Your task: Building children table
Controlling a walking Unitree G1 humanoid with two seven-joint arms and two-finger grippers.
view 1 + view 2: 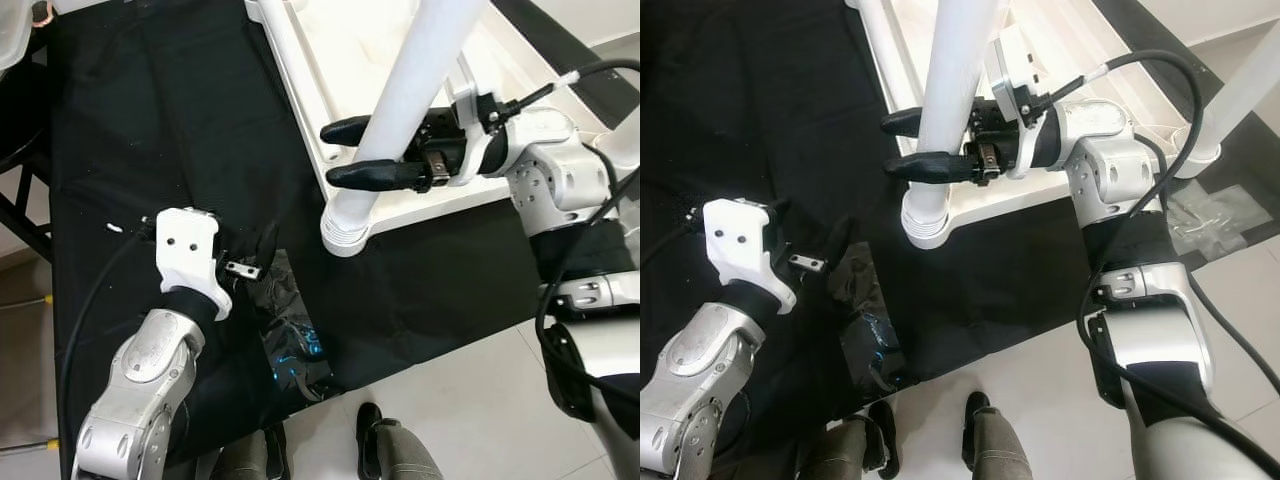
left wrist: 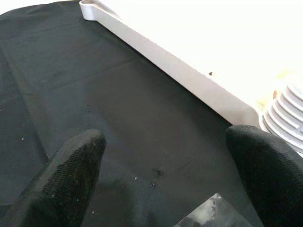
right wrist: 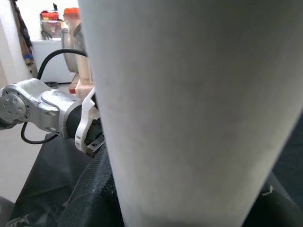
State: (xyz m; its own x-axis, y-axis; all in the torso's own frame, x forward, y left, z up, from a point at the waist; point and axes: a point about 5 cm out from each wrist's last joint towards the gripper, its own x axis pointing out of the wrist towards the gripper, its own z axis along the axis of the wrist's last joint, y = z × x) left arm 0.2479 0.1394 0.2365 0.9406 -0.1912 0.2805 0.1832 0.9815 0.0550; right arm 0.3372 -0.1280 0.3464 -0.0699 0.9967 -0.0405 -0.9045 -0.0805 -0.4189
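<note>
Standing upright in the near corner of the overturned white tabletop (image 1: 300, 90), the white table leg (image 1: 415, 85) rises toward the camera with its ribbed foot end (image 1: 345, 232) seated at the corner socket, and that vertical long axis is what the coming move depends on. The right gripper (image 1: 360, 152) reaches in from the robot's right, level with the tabletop, and its two black fingers (image 1: 372, 176) straddle the leg a little above the base, one on each side, closed on it across its width. In the right wrist view the leg (image 3: 189, 104) sits directly between the fingers, so the grasp looks centred. Any turn or push to seat the leg would therefore run about or along that upright axis, and the right arm is the one already on it.

The left gripper (image 2: 165, 175) hovers low over the black cloth (image 1: 150, 120), just off the tabletop's edge (image 2: 180, 71), fingers spread wide and holding nothing. A clear plastic bag (image 1: 290, 330), possibly of fittings, lies on the cloth beside it. The leg lies to this gripper's right.
</note>
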